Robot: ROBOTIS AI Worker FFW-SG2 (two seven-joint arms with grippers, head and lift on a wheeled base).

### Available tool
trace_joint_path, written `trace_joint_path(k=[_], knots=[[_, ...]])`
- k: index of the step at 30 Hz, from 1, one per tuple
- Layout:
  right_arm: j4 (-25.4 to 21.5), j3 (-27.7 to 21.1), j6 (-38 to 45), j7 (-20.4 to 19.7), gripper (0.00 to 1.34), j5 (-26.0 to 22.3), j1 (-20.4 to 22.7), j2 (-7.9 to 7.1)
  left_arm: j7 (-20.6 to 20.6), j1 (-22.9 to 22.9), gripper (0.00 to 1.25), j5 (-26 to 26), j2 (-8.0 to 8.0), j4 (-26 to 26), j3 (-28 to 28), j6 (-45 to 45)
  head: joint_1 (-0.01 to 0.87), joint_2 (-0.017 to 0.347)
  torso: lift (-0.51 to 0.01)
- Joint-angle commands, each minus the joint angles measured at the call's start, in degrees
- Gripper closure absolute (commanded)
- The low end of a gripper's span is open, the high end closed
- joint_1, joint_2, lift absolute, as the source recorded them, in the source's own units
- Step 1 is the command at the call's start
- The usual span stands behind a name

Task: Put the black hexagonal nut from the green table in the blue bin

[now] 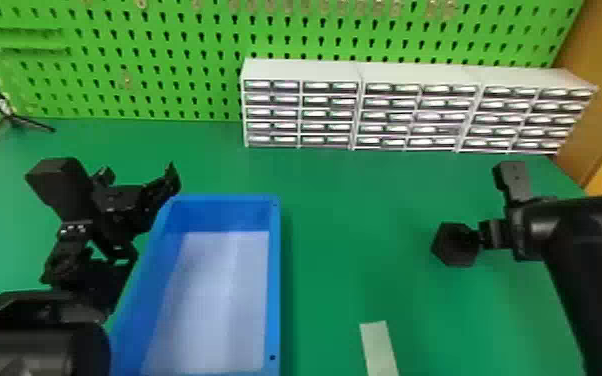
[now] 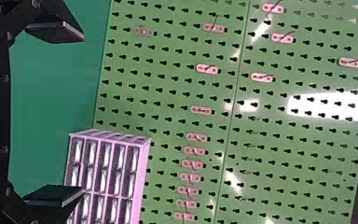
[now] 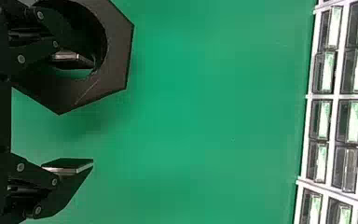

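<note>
On the right of the head view, my right gripper (image 1: 485, 206) stands open over the green table (image 1: 360, 210), with the black hexagonal nut (image 1: 452, 245) at one finger. In the right wrist view, the fingers of the right gripper (image 3: 93, 112) are wide apart; one overlaps the hole of the nut (image 3: 116, 56), and I cannot tell whether it is inside. My left gripper (image 1: 137, 177) is parked by the far left corner of the blue bin (image 1: 275, 280); the left wrist view has this left gripper (image 2: 83, 113) open, nothing between its fingers. The bin holds nothing visible.
White drawer units (image 1: 420, 75) line the table's back edge before a green pegboard (image 1: 165, 65). A pale strip (image 1: 378, 345) lies on the table right of the bin. A small black tripod (image 1: 10, 117) stands at the far left.
</note>
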Motion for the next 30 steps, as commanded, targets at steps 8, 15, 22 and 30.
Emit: trace_joint_path(k=[8, 15, 22, 30], knots=[[0.1, 0.1, -0.1, 0.0, 0.51, 0.3, 0.4, 0.00, 0.0, -0.1, 0.13, 0.0, 0.08, 0.0, 0.1, 0.0, 0.692, 0.008, -0.097], [0.1, 0.1, -0.1, 0.0, 0.52, 0.4, 0.6, 0.00, 0.0, -0.1, 0.13, 0.0, -0.01, 0.0, 0.1, 0.0, 0.692, 0.008, -0.097], [0.1, 0.5, -0.1, 0.0, 0.61, 0.6, 0.6, 0.00, 0.0, -0.1, 0.13, 0.0, -0.01, 0.0, 0.1, 0.0, 0.692, 0.008, -0.097], [0.1, 1.7, -0.1, 0.0, 0.88, 1.3, 0.6, 0.00, 0.0, -0.1, 0.13, 0.0, -0.01, 0.0, 0.1, 0.1, 0.692, 0.008, -0.097]])
